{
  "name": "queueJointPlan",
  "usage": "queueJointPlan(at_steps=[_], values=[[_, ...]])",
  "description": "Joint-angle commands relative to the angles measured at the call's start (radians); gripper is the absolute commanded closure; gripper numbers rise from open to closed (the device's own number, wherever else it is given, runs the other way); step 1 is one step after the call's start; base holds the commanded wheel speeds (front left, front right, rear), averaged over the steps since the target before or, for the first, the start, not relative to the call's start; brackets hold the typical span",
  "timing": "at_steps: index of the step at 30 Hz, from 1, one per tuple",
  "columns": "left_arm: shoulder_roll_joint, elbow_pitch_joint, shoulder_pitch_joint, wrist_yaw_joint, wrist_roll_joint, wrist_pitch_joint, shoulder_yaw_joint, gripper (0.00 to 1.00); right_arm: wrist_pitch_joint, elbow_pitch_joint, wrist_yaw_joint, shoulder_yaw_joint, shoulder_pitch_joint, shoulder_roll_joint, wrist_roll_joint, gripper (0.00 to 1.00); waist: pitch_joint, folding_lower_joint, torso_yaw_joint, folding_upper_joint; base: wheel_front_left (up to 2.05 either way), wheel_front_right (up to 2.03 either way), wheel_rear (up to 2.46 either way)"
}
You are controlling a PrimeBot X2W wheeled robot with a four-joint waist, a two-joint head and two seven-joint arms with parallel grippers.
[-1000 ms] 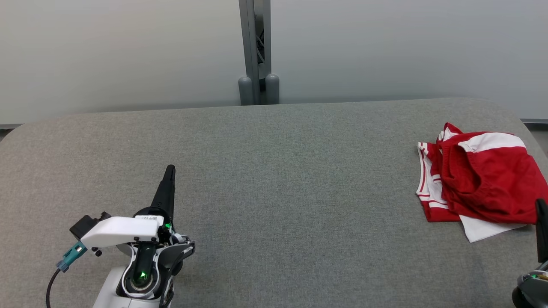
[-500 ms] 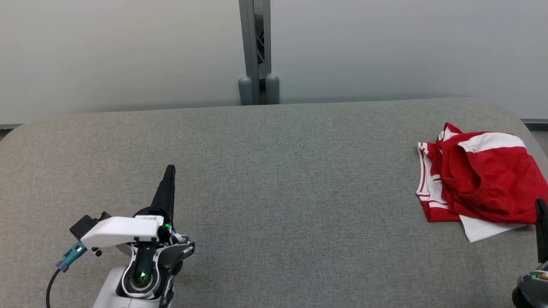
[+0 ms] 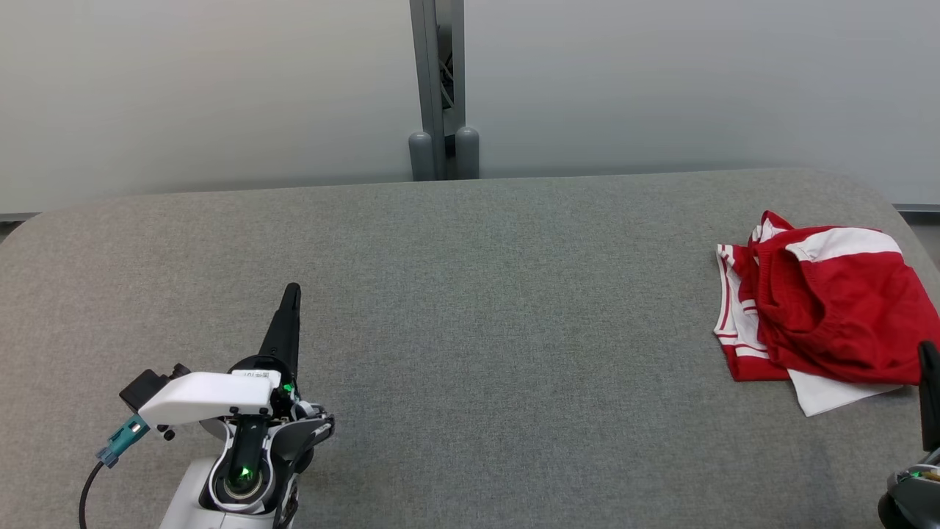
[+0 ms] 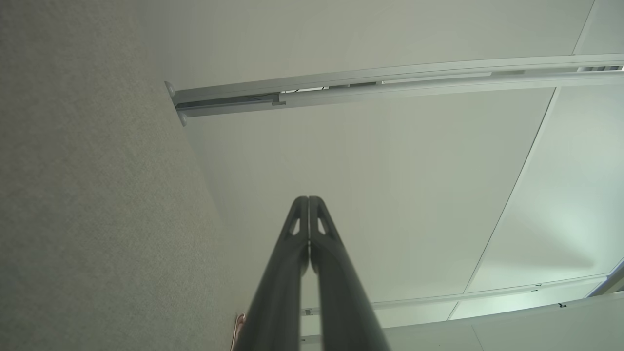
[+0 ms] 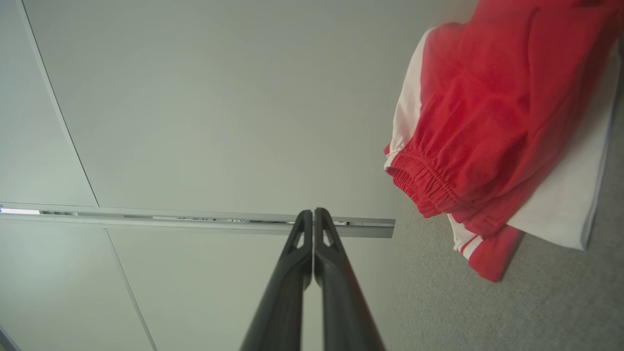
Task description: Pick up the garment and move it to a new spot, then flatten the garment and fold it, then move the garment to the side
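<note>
The left gripper (image 4: 308, 201) has its two dark fingers pressed together at the tips, with nothing between them. In the head view it sits over the near left part of the grey padded table (image 3: 470, 294), tips pointing toward the far wall; whether they touch the surface I cannot tell. The right gripper (image 5: 312, 212) is likewise pinched closed on nothing, and its wrist view shows the garment (image 3: 844, 316) off to one side, apart from the fingers. The garment, red with white panels and stripes, lies loosely folded in a bundle on the table's right side, well apart from the left gripper. A grey post (image 3: 438, 88) stands behind the table between pale wall panels.
</note>
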Motion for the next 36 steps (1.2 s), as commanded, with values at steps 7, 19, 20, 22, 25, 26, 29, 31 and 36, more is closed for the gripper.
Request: queueJointPlan(at_steps=[7, 19, 20, 22, 25, 26, 29, 31, 36], values=[[0.006, 0.000, -0.016, -0.004, -0.002, 0.001, 0.001, 1.00, 0.002, 0.002, 0.000, -0.001, -0.008, -0.009, 0.006, 1.00, 0.000, 0.0000, 0.000, -0.0001, 0.00, 0.00, 0.00], [0.006, 0.000, -0.016, -0.004, -0.002, 0.001, 0.001, 1.00, 0.002, 0.002, 0.000, -0.001, -0.008, -0.009, 0.006, 1.00, 0.000, 0.0000, 0.000, -0.0001, 0.00, 0.00, 0.00], [0.006, 0.000, -0.016, -0.004, -0.002, 0.001, 0.001, 1.00, 0.002, 0.002, 0.000, -0.001, -0.008, -0.009, 0.006, 1.00, 0.000, 0.0000, 0.000, -0.0001, 0.00, 0.00, 0.00], [0.006, 0.000, -0.016, -0.004, -0.002, 0.001, 0.001, 1.00, 0.002, 0.002, 0.000, -0.001, -0.008, -0.009, 0.006, 1.00, 0.000, 0.0000, 0.000, -0.0001, 0.00, 0.00, 0.00], [0.006, 0.000, -0.016, -0.004, -0.002, 0.001, 0.001, 1.00, 0.002, 0.002, 0.000, -0.001, -0.008, -0.009, 0.006, 1.00, 0.000, 0.0000, 0.000, -0.0001, 0.00, 0.00, 0.00], [0.006, 0.000, -0.016, -0.004, -0.002, 0.001, 0.001, 1.00, 0.002, 0.002, 0.000, -0.001, -0.008, -0.009, 0.006, 1.00, 0.000, 0.0000, 0.000, -0.0001, 0.00, 0.00, 0.00], [0.006, 0.000, -0.016, -0.004, -0.002, 0.001, 0.001, 1.00, 0.002, 0.002, 0.000, -0.001, -0.008, -0.009, 0.006, 1.00, 0.000, 0.0000, 0.000, -0.0001, 0.00, 0.00, 0.00], [0.006, 0.000, -0.016, -0.004, -0.002, 0.001, 0.001, 1.00, 0.002, 0.002, 0.000, -0.001, -0.008, -0.009, 0.006, 1.00, 0.000, 0.0000, 0.000, -0.0001, 0.00, 0.00, 0.00], [0.006, -0.001, -0.016, -0.004, -0.002, 0.001, 0.001, 1.00, 0.002, 0.002, 0.000, -0.001, -0.008, -0.009, 0.006, 1.00, 0.000, 0.0000, 0.000, -0.0001, 0.00, 0.00, 0.00]])
